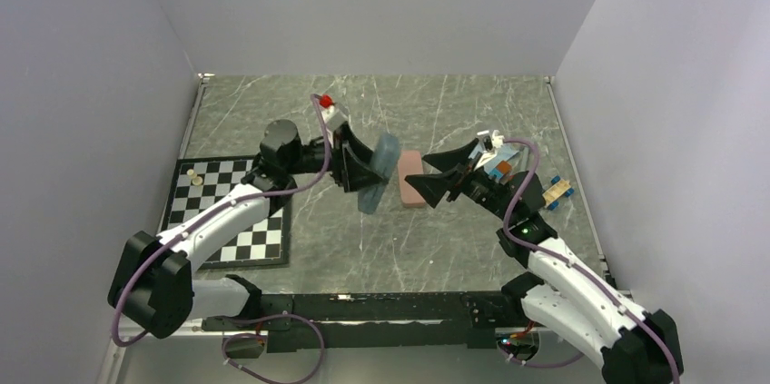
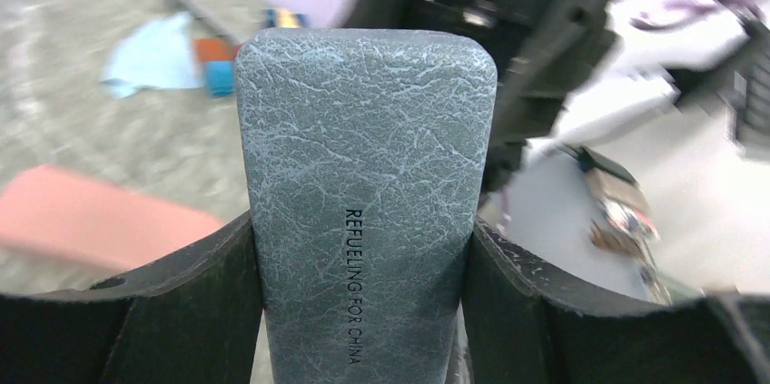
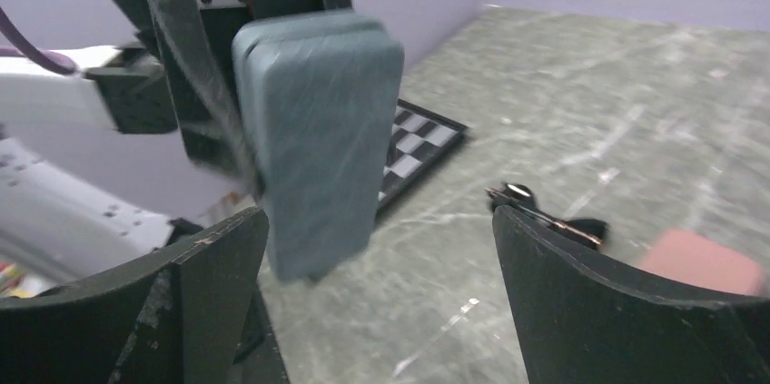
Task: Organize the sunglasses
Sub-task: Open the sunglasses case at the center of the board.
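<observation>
My left gripper (image 1: pixel 356 166) is shut on the slate-blue case (image 1: pixel 379 175) and holds it above the table; its textured lid fills the left wrist view (image 2: pixel 363 175) between the fingers. My right gripper (image 1: pixel 438 178) is open and empty, facing that case from the right. In the right wrist view the case (image 3: pixel 318 148) hangs ahead of my right gripper (image 3: pixel 377 230). A thin black pair of sunglasses (image 3: pixel 547 218) lies on the table beyond the right finger. The white pair is out of view. The pink case (image 1: pixel 413 179) lies flat between the two grippers.
A chessboard (image 1: pixel 227 211) with one small piece lies at the left. A light blue cloth (image 2: pixel 154 55) and small coloured blocks (image 1: pixel 558 192) lie at the right behind my right arm. Pale lilac walls close in the table on three sides.
</observation>
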Controlling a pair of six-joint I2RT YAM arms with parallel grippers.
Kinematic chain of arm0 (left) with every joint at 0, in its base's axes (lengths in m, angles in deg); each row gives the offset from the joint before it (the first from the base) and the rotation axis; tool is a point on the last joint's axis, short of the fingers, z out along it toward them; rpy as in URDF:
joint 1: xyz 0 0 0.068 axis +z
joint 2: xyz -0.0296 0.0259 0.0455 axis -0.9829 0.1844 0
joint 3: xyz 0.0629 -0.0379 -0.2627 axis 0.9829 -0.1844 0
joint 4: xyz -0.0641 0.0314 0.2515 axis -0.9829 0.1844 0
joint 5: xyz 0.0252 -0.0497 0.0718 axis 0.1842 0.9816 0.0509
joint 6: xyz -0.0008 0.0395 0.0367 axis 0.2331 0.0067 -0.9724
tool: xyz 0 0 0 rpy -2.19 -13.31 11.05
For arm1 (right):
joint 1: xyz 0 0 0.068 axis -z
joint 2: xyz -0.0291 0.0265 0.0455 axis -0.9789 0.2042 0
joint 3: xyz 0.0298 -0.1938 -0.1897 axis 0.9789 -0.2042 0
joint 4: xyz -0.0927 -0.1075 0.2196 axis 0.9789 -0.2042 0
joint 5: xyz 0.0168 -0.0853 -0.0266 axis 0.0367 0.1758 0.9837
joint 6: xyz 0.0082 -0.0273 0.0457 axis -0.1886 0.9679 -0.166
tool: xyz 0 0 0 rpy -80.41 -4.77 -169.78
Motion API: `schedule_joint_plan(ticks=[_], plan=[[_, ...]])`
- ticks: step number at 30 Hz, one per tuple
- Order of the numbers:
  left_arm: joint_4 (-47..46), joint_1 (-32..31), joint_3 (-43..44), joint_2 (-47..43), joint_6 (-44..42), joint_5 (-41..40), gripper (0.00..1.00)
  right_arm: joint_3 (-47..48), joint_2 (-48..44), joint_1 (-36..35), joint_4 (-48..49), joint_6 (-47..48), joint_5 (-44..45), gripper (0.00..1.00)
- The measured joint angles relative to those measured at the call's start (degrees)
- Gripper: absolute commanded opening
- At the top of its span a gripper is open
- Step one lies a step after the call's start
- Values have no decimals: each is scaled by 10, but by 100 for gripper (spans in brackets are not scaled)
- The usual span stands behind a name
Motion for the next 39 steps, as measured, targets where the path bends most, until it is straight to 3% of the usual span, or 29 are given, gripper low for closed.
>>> schedule_joint_plan(ticks=[5,13,39], plan=[[-93,-71,-24,-6,28,62,0,0,64,-19,117,-37,-82,100],[-185,-73,-27,-12,77,132,0,0,50,-83,171,2,-75,100],[-151,-85,-2,-21,64,154,0,19,45,-105,161,-9,-84,100]])
